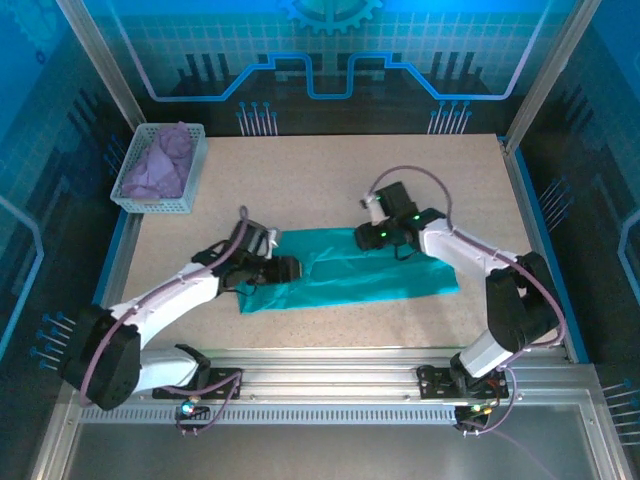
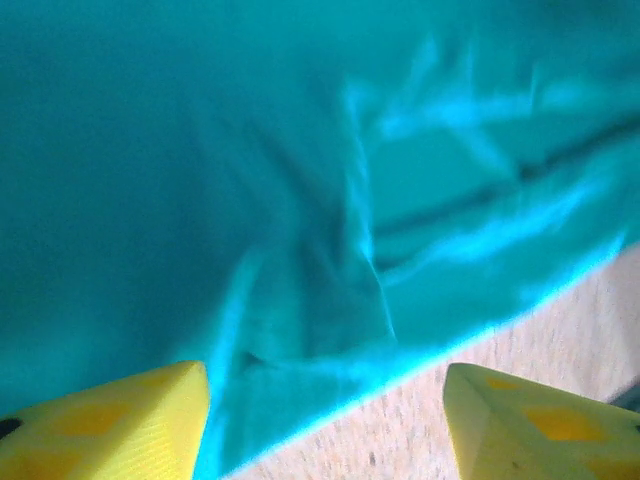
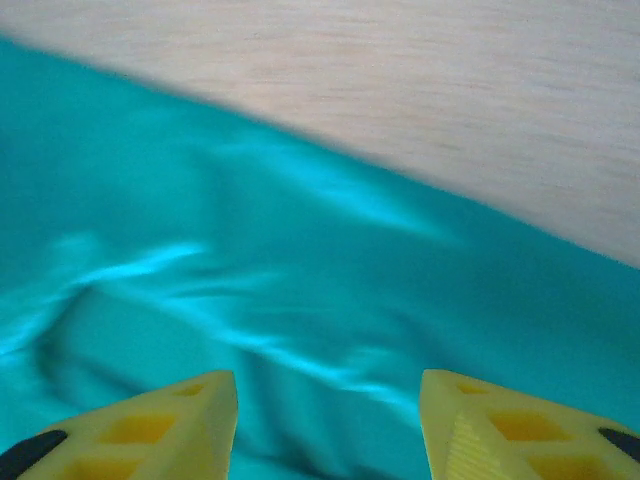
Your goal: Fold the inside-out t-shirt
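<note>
The left claw (image 1: 285, 268) hangs to the right of the white basket (image 1: 160, 207) and nearer the arms. Its yellow fingers (image 2: 120, 420) are spread wide with nothing between them, low over the rumpled left edge of the inside-out t-shirt (image 1: 350, 280). The shirt lies farther right of the basket, well apart from it, stretched across the table (image 1: 330, 170) as a long, mostly flat teal band. It looks thin, light and limp, so it will likely sag, crease and slide rather than keep any shape. The best hold is probably a pinch at an edge or corner that catches every layer, with both ends lifted together. Farthest right of the basket, the right claw (image 1: 370, 237) hovers over the shirt's far edge, jaws likewise apart and empty.
</note>
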Controlling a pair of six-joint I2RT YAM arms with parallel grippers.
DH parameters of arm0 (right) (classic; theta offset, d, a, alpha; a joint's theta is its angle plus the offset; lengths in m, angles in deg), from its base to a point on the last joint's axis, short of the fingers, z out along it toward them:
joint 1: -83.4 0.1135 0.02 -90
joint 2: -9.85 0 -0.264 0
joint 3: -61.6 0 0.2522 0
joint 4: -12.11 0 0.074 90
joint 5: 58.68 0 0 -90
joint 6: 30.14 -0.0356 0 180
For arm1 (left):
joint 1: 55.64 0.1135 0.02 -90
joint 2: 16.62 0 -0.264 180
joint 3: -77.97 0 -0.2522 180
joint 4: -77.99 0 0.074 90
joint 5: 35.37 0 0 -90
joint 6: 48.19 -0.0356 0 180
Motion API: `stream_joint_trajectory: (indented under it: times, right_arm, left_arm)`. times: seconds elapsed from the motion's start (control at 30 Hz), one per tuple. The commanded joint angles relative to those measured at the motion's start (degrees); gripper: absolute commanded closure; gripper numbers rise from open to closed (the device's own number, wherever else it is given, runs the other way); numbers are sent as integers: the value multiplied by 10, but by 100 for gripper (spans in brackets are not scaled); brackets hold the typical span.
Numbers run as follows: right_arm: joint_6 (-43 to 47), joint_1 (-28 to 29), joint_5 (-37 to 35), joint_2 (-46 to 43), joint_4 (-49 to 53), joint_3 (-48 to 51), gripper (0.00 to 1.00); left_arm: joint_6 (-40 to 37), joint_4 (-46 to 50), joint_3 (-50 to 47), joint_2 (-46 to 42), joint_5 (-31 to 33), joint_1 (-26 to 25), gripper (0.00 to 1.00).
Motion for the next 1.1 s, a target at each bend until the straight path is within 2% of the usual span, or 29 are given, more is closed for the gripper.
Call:
stream_joint_trajectory:
  times: [0.0, 0.1, 0.2, 0.37, 0.5, 0.63, 0.73, 0.83, 0.93, 1.07]
  right_arm:
    - [-17, 88, 115, 15, -91, -2, 53]
    - [-53, 136, 132, 82, -120, -33, 63]
    - [-79, 160, 131, 151, -118, -61, 74]
    - [-108, 176, 126, 212, -128, -61, 86]
    - [-132, 181, 133, 227, -154, -38, 89]
    - [-143, 184, 149, 224, -182, -22, 90]
    - [-138, 183, 138, 210, -181, -20, 90]
    - [-132, 183, 133, 199, -177, -19, 90]
    - [-131, 182, 132, 193, -175, -19, 90]
    - [-127, 178, 131, 169, -168, -19, 87]
  left_arm:
    - [33, -16, -37, -18, 43, 87, 29]
    - [25, -26, -35, 13, 62, 141, 22]
    - [16, -24, -17, 58, 74, 155, 19]
    - [-2, -29, 6, 130, 74, 153, 16]
    - [-16, -23, 7, 164, 67, 137, 11]
    - [-26, -33, -2, 182, 53, 102, 14]
    - [-21, -54, -8, 197, 37, 86, 25]
    - [-14, -80, -11, 211, 25, 76, 44]
    - [-14, -98, -10, 220, 27, 72, 64]
    - [-28, -95, 3, 218, 58, 73, 95]
